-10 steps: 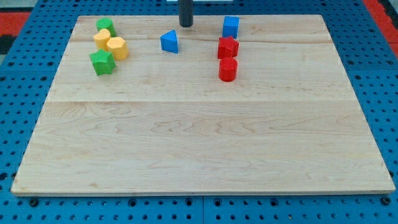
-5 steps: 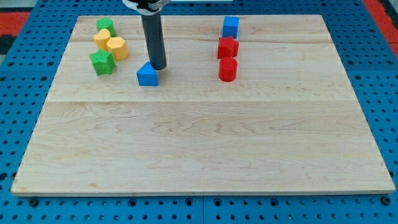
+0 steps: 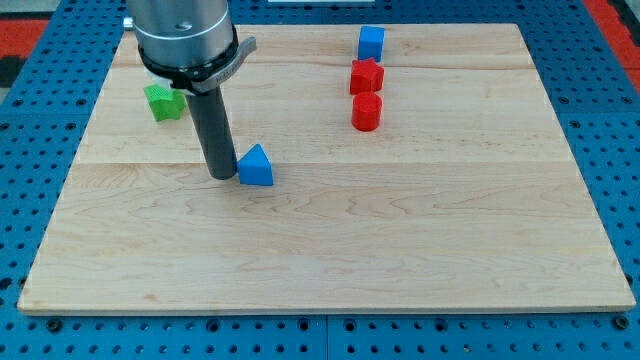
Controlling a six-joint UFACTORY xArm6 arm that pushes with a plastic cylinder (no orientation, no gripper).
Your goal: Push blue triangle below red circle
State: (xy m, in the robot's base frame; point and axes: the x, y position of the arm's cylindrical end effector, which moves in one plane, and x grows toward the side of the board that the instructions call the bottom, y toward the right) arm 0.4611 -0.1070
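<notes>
The blue triangle (image 3: 256,166) lies on the wooden board (image 3: 330,250), left of centre. My tip (image 3: 221,174) stands right against its left side. The red circle, a short red cylinder (image 3: 367,112), sits up and to the right of the triangle. A red star (image 3: 367,76) is just above the cylinder, and a blue cube (image 3: 371,43) is above the star near the view's top edge.
A green star (image 3: 163,101) shows at the upper left, partly behind the arm's body (image 3: 184,40). The arm hides the other blocks in that corner. Blue pegboard (image 3: 40,120) surrounds the board.
The blue triangle has moved down the board and then to the right. My tip went from above it to its left side. The arm's body now covers the upper-left blocks.
</notes>
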